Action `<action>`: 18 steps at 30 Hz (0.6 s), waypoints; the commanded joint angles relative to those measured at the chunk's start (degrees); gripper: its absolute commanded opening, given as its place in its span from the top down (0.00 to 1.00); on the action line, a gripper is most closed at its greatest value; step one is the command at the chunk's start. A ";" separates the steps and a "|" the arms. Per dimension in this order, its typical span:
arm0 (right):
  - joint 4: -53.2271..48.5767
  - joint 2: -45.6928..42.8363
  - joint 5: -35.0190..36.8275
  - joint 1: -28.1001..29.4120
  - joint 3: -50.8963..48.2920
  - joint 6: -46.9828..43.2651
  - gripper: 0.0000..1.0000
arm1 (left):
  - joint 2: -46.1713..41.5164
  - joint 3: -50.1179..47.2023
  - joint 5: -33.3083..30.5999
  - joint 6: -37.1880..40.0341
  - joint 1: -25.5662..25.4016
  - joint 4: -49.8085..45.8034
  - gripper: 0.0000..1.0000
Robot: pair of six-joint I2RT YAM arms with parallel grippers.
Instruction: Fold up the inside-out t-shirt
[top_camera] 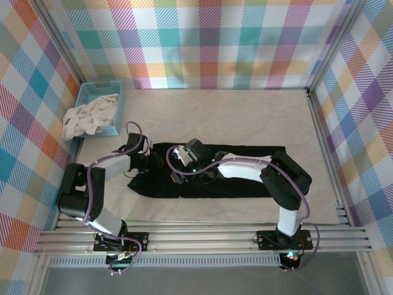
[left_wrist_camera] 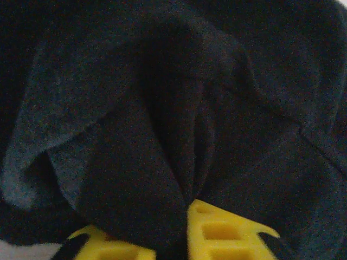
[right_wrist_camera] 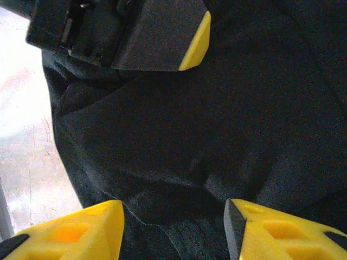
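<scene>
Inside-out t-shirt [top_camera: 159,187] lies as a long black band across the middle of the pale, marbled table [top_camera: 245,117], its near hem fairly straight and its left end rumpled. The cloth is soft matte knit. In the left wrist view it rises in deep rounded folds that gather to a pucker between the yellow, hollow-celled fingers [left_wrist_camera: 227,233] of the left gripper [left_wrist_camera: 171,238], which is pinched closed on that fold. The right gripper [right_wrist_camera: 173,227] hangs over flatter cloth with its two yellow fingers spread well apart and nothing caught between them. Its camera also catches the left gripper's yellow fingertip [right_wrist_camera: 196,43] just beyond, and bare tabletop past the shirt's left edge. From above, both grippers meet near the shirt's left end, close together. Bare table lies beyond the shirt and to its right. A blue slotted basket [top_camera: 92,86] holding crumpled white cloth [top_camera: 89,117] sits in the far left corner, well apart from the shirt
</scene>
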 commanded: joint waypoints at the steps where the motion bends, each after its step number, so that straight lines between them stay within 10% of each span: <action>1: -1.82 -2.35 0.80 -0.35 0.15 0.49 0.46 | 0.78 0.81 0.45 0.71 -0.47 0.41 0.98; 18: 2.13 -15.43 0.52 -11.56 -8.70 3.11 0.44 | -7.68 19.64 -33.91 3.63 0.11 -33.71 1.00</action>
